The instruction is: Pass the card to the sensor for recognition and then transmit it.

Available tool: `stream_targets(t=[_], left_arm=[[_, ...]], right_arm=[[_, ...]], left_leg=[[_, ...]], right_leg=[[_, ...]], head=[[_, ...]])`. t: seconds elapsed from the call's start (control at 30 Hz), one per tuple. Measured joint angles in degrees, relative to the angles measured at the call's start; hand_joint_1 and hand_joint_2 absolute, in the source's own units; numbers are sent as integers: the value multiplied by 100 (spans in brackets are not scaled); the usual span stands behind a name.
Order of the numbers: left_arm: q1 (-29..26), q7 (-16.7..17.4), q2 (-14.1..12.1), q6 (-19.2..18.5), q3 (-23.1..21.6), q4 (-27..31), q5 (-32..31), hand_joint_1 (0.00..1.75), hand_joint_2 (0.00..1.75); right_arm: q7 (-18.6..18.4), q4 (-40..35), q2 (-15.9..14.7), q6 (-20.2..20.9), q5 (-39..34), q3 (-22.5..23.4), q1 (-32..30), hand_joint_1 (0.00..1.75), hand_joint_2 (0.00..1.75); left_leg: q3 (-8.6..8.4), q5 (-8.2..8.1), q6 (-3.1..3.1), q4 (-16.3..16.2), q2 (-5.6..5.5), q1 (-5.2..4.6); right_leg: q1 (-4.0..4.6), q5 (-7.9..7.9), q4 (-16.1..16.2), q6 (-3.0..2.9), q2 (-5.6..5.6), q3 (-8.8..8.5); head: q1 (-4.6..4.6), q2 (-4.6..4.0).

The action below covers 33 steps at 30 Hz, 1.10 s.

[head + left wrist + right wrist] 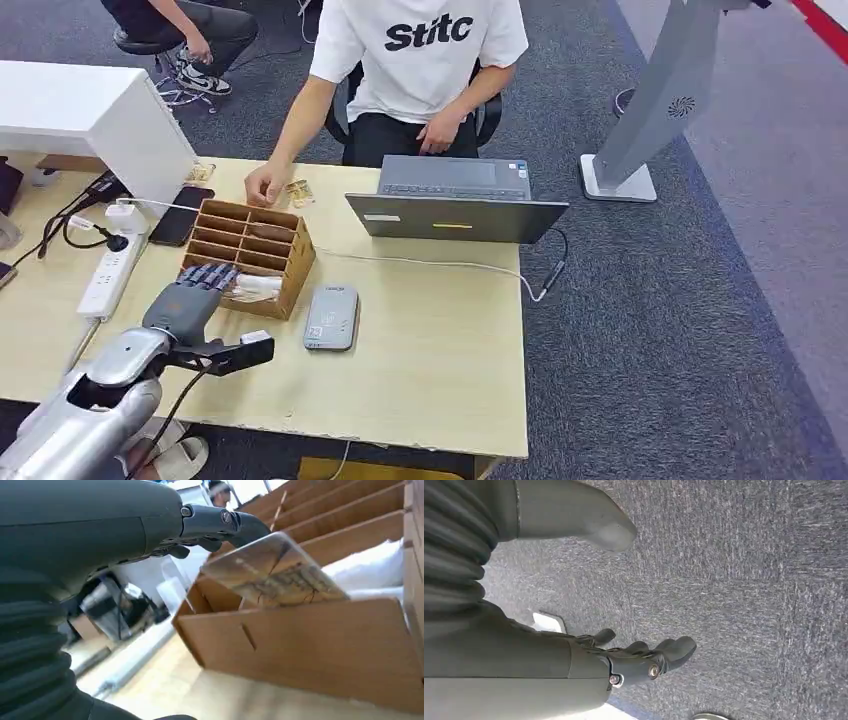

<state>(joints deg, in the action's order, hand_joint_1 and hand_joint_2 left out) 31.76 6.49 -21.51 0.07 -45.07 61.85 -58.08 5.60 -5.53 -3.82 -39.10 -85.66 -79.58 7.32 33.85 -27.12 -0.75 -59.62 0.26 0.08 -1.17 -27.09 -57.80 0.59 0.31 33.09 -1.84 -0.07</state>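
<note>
The clear plastic-sleeved card with a brownish printed face (272,572) stands tilted above the near compartment of the brown wooden slotted organiser box (249,252), its top edge under the dark fingertips (240,524) of the left hand (192,297); whether the fingers actually pinch it or merely rest on it I cannot tell; white packets (372,570) lie in the slot just behind it; the box sits on the pale wooden counter (430,350), with the flat grey rounded sensor pad (331,316) just beside its right end; farther back stands an open grey laptop (455,200), its cable trailing over the counter's edge; a person in a white printed T-shirt (415,50) sits behind, one hand (265,183) resting on the counter near the box's far side; a white power strip (108,275) lies to the left; the right hand (644,660) hangs over grey carpet (749,580), fingers loosely spread and holding nothing.
</note>
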Motion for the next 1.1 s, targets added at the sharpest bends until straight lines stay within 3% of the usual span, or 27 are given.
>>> stream_targets(t=[0.17, 0.5, 1.0, 1.03, 1.07, 1.1], left_arm=[[-208, 181, 313, 467, 90, -76, -882, 0, 175], [-377, 137, 641, 577, 413, -155, -1273, 0, 175], [-410, 46, 818, 618, 662, -162, -1431, 0, 175], [-410, 32, 820, 614, 667, -162, -1457, 9, 175], [-410, 30, 822, 611, 673, -162, -1481, 127, 175], [-410, 30, 831, 609, 682, -162, -1503, 168, 175]], right_arm=[[7, 0, 15, 0, -22, -61, -1, 0, 175], [7, 0, 22, 0, -68, -138, -1, 0, 175], [7, 0, 22, 9, -94, -144, -1, 0, 175], [7, 0, 24, 9, -103, -144, -1, 0, 175], [0, 0, 24, 9, -114, -146, -1, 0, 175], [-4, 0, 24, 9, -127, -149, -1, 0, 175]], left_leg=[[1, 0, 0, 0, 0, -1], [1, 0, 0, 0, -1, 1], [2, 0, 0, 0, -1, 1], [2, 0, 0, 0, -1, 1], [1, 0, 0, 0, -1, 1], [1, 0, 0, 0, -1, 1]], right_leg=[[-1, 0, 0, 0, 0, 0], [2, 0, 0, 0, -1, 1], [1, 0, 0, 0, -1, 1], [1, 0, 0, 0, -1, 1], [1, 0, 0, 0, -1, 1], [1, 0, 0, 0, -1, 1]], head=[[-2, 0], [-2, 0], [0, 0], [0, 0], [0, 0], [0, 0]])
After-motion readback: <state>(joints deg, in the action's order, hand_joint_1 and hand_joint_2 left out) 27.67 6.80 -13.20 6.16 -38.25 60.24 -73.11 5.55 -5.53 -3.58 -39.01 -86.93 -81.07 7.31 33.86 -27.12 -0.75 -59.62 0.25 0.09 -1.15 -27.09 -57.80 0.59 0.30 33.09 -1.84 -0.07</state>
